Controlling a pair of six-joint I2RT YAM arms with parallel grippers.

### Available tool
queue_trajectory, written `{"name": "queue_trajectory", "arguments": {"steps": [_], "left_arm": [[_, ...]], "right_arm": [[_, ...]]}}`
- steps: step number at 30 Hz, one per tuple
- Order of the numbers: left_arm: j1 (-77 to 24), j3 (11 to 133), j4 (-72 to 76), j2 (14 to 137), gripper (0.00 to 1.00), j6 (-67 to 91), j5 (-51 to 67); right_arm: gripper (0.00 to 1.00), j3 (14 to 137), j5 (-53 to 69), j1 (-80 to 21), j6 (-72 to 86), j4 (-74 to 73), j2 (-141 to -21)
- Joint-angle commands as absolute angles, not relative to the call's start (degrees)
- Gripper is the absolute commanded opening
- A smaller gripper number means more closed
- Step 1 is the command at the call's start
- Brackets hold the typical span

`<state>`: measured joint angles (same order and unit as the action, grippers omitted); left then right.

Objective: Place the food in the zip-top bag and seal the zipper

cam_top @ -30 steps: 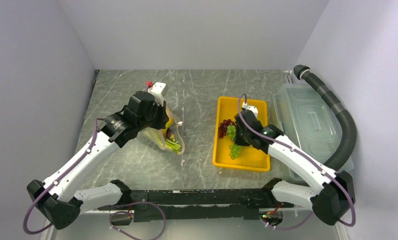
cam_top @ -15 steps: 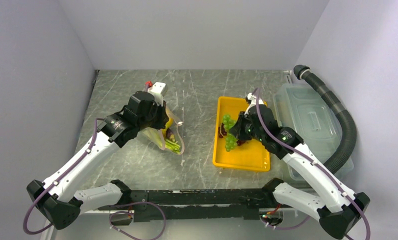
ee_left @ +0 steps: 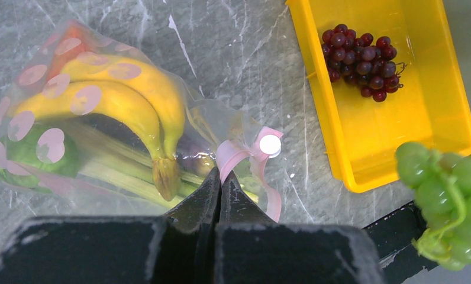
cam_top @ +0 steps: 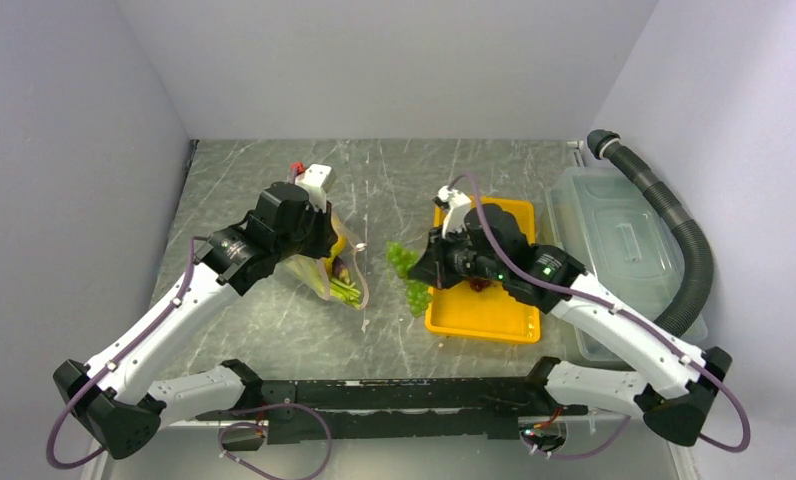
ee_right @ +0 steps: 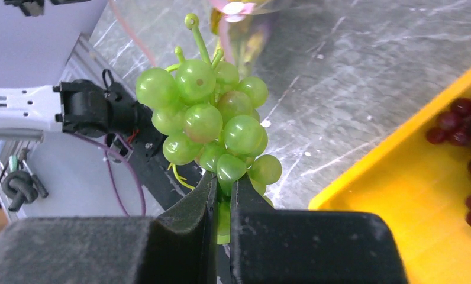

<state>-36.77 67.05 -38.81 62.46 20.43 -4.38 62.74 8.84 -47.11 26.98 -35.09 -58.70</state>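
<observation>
Over the bare table (cam_top: 274,320), between the yellow tray (cam_top: 479,322) and the zip-top bag (ee_left: 44,77): the right gripper (ee_right: 223,178), clenched on the green grape bunch (ee_right: 212,115), has carried it leftward off the tray since half a second ago. Left gripper (ee_left: 220,177) unchanged, pinched shut on the pink zipper (ee_left: 239,152).

Count: two grape bunches, the green one airborne and the purple bunch (ee_left: 361,60) lying in the tray. Two bananas (ee_left: 132,97) and pale celery (ee_left: 112,171) sit inside the one bag.

Bag is clear, floppy and pink-dotted, on the table left of the tray.
</observation>
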Motion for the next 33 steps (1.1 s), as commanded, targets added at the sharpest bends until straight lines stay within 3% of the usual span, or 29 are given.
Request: {"name": "queue_trajectory", "arguments": {"steps": [1,16,33], "left_arm": [[-36.5,68.3,-36.5,61.5,0.0,20.0,-4.0],[-36.4,68.4,-36.4,61.6,0.0,20.0,-3.6],[-36.2,68.4,-36.2,61.3,0.0,20.1,-2.4]], "right_arm": [[0.0,66.7,9.5,-51.0,26.3,-30.6,-62.3],[0.0,70.5,12.7,-55.7,29.9,-24.3,-75.4],[0.0,83.5,9.8,-55.8,33.2,-27.8,-91.7]]}}
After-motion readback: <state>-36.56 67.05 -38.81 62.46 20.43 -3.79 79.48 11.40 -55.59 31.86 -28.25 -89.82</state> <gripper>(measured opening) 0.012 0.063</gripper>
